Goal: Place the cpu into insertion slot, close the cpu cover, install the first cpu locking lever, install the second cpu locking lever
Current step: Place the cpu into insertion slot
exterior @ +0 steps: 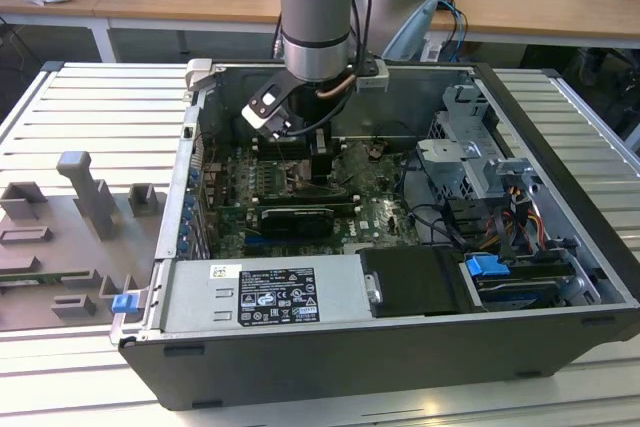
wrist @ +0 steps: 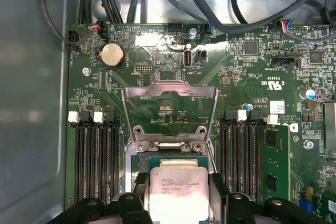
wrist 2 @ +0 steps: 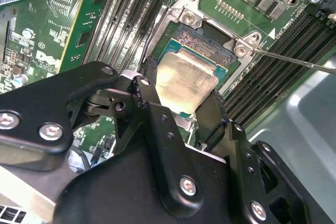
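My gripper (wrist 2: pixel 181 92) is shut on the cpu (wrist 2: pixel 186 80), a small square chip with a silvery face, pinched at two opposite edges between the black fingers (wrist 2: pixel 214 114). The chip hangs just over the insertion slot (wrist 2: pixel 207 45), whose dark contact field shows past its far edge. In the first wrist view the cpu (wrist: pixel 176 190) sits between the fingertips, and the cpu cover (wrist: pixel 169 86), a silvery frame with a cut-out centre, stands swung open beyond the socket hinge. A thin metal locking lever (wrist 2: pixel 294 62) juts out beside the socket. The exterior view has the gripper (exterior: pixel 320 162) low inside the case.
The open computer case (exterior: pixel 560 147) lies on a slatted table. Memory slots (wrist: pixel 94 156) flank the socket on both sides. A black card (exterior: pixel 295 219), the power supply (exterior: pixel 270 292), drive cage (exterior: pixel 480 162) and cables (wrist: pixel 220 3) crowd the board. Grey fixtures (exterior: pixel 90 197) stand at the exterior view's left.
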`<state>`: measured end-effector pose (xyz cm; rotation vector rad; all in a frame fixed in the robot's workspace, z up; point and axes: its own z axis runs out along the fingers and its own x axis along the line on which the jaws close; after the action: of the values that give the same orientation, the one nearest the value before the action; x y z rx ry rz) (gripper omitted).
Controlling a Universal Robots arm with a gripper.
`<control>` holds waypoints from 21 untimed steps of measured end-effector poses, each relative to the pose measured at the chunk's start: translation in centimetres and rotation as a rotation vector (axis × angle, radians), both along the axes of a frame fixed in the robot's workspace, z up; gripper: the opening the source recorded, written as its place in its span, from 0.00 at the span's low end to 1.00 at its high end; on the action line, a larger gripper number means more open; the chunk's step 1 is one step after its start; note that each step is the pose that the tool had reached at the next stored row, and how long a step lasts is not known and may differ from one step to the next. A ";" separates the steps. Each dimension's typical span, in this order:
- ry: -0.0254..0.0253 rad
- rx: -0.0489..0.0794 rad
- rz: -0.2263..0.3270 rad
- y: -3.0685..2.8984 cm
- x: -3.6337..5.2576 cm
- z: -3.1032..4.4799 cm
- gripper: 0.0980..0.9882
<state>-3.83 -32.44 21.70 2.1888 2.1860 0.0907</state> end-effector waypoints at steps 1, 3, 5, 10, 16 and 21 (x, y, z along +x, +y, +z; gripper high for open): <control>-0.0001 0.000 0.000 0.00 0.00 -0.03 0.49; -0.0001 0.000 0.000 0.01 0.00 -0.15 0.49; 0.0000 0.000 0.000 0.12 -0.01 -0.58 0.49; -0.0002 0.000 0.000 0.32 -0.46 -0.84 0.49; 0.0000 0.000 -0.004 0.42 -0.33 -1.56 0.49; 0.0000 0.000 -0.004 0.46 -0.39 -1.83 0.49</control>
<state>-4.22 -31.98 19.87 2.1934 2.1813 0.0906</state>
